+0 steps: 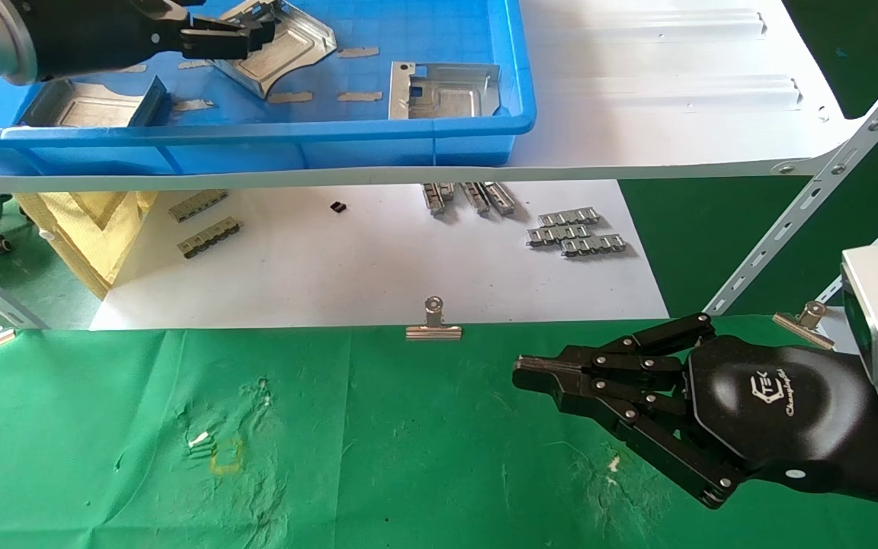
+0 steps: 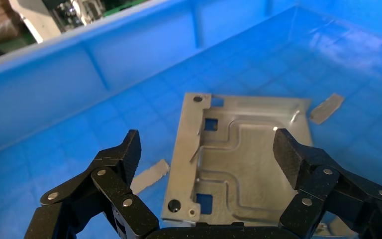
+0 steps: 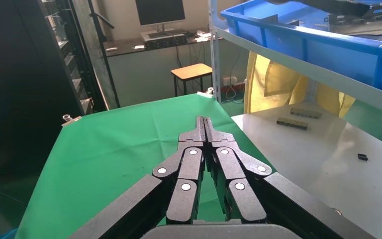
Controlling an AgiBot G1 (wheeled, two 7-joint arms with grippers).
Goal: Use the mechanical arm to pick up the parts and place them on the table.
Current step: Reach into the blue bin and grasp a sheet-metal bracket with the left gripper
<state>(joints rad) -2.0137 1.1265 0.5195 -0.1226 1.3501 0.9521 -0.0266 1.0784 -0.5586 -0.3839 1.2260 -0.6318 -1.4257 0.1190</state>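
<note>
- Left gripper [image 2: 206, 159] hovers in the blue bin [image 1: 408, 133], fingers [image 2: 124, 152] spread wide over a metal plate [image 2: 243, 159].
- Right gripper [image 1: 534, 374], fingers pressed together, hangs above the green tabletop [image 1: 370, 442].

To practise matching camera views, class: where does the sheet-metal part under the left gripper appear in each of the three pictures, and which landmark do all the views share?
Head view: the part lies tilted in the blue bin, top left, under the left gripper.
Left wrist view: the part fills the centre, between the open fingers.
Right wrist view: cannot tell; parts at the top right are unclear.
Shared landmark: the blue bin.
</note>
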